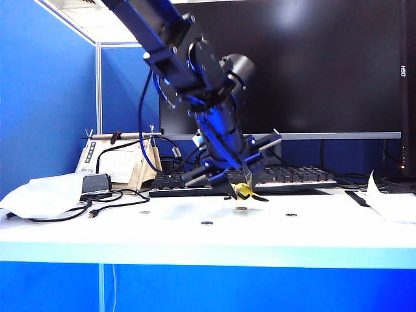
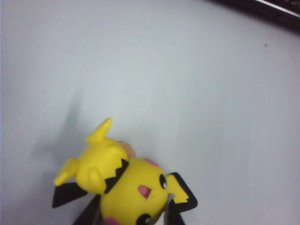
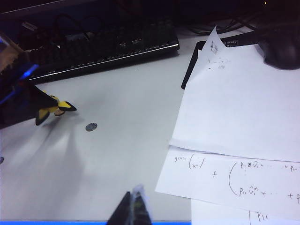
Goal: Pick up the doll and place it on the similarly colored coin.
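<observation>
Yellow doll (image 1: 243,190) is pinched in the left gripper (image 1: 242,192) just above the coppery coin (image 1: 241,208); we should lower straight down. Right gripper (image 3: 132,206), fingers pressed together, idles by the papers (image 3: 234,122).

doll (image 2: 126,185) — yellow, black ear tips, pink cheeks | table (image 1: 195,237) — white

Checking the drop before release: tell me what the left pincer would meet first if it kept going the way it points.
Probably the coin: the left pincer, shut on the doll, points down at the table just above it. Depth is unclear, so it may meet bare table beside it.
</observation>
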Controlling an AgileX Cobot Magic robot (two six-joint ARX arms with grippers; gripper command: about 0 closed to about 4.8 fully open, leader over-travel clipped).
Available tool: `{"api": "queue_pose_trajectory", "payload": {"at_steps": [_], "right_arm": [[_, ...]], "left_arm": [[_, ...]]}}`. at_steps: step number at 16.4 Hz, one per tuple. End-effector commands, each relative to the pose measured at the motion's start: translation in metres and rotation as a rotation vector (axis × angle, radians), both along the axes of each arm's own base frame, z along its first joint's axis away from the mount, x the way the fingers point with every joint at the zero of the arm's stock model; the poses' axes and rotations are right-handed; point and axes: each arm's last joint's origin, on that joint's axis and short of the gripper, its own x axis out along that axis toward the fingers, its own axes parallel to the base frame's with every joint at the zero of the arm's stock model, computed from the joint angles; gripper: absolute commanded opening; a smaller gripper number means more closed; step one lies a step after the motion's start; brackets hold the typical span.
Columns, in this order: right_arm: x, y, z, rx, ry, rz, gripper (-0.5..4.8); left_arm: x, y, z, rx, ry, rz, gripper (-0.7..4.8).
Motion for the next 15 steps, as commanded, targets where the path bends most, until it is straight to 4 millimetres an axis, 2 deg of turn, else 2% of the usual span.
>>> {"api": "queue_pose_trajectory", "payload": {"at_steps": [1, 15], "right_arm": [[0.0002, 0.0001, -0.0015, -0.002, 0.004, 0.0, -0.05], [0.0002, 0.0001, -0.0015, -0.003, 0.004, -0.001, -0.05]], "left_arm": [[0.0041, 0.0009, -0.001, -0.028, -0.006, 0.019, -0.06], [0.0071, 0.0008, -0.0032, -0.058, -0.005, -0.001, -0.06]]}}
